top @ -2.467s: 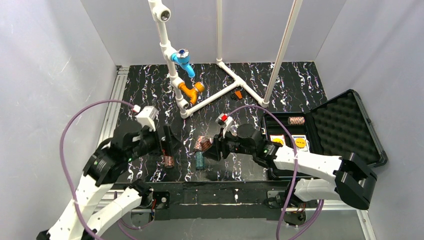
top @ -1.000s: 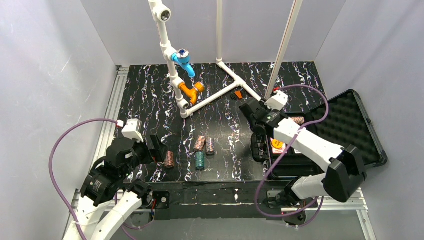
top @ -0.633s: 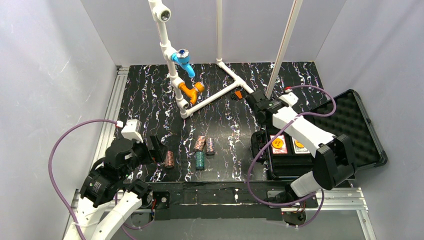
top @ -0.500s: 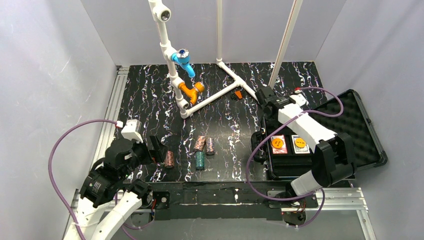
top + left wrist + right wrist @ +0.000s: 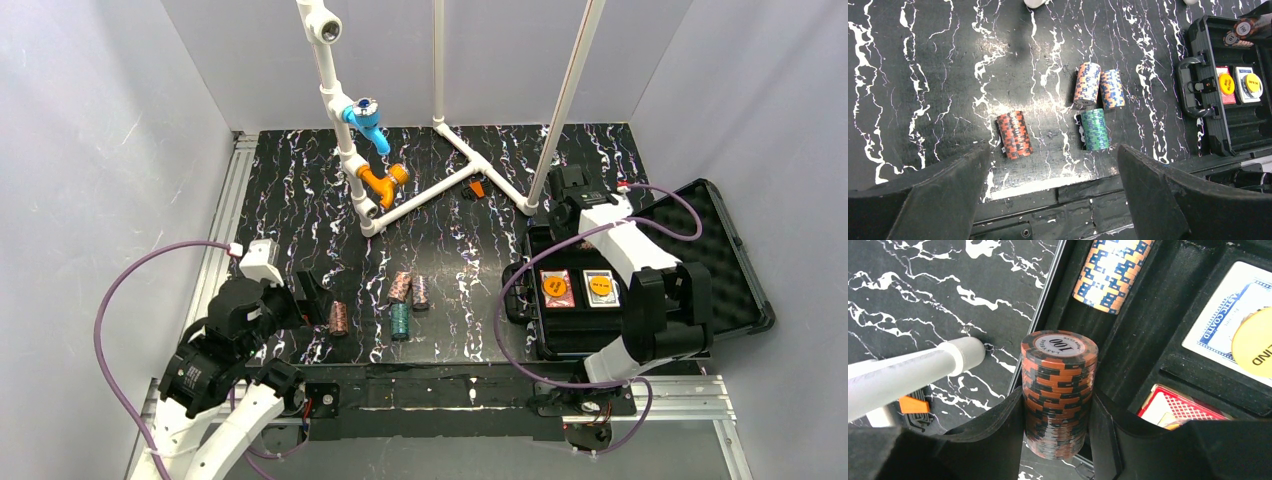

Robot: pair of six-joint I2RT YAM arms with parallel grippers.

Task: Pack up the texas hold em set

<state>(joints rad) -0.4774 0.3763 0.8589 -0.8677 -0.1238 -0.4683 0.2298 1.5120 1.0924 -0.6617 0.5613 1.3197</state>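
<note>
Moved since earlier: right gripper (image 5: 1057, 412) has left the middle of the counter (image 5: 300, 190) and now hangs over the far-left corner of the case (image 5: 700, 255); left gripper (image 5: 1052, 150) has drawn back a little toward the near-left corner.
Right gripper: clamped on the reddish-brown stack (image 5: 1059, 380), held lying on its side, "100" face toward the wrist camera.
Left gripper: jaws spread wide, empty, above the counter's near edge.
In the case: orange-and-blue stack (image 5: 1113, 272) lying in the far slot; two card decks (image 5: 578, 288) side by side in the middle.
On the counter: red stack (image 5: 1014, 134), teal stack (image 5: 1095, 129) and a pair of orange-blue stacks (image 5: 1099, 86) touching, all on their sides near the near edge.
Handling: loose discs, probably dense and smooth-rimmed; a tilt or uneven squeeze could shear the column. Best pinched across the sides at mid-height.
In the way: white pipe end (image 5: 923, 370) and a small orange piece (image 5: 913, 404) lie just beside the case's far-left corner, crowding the descent.
</note>
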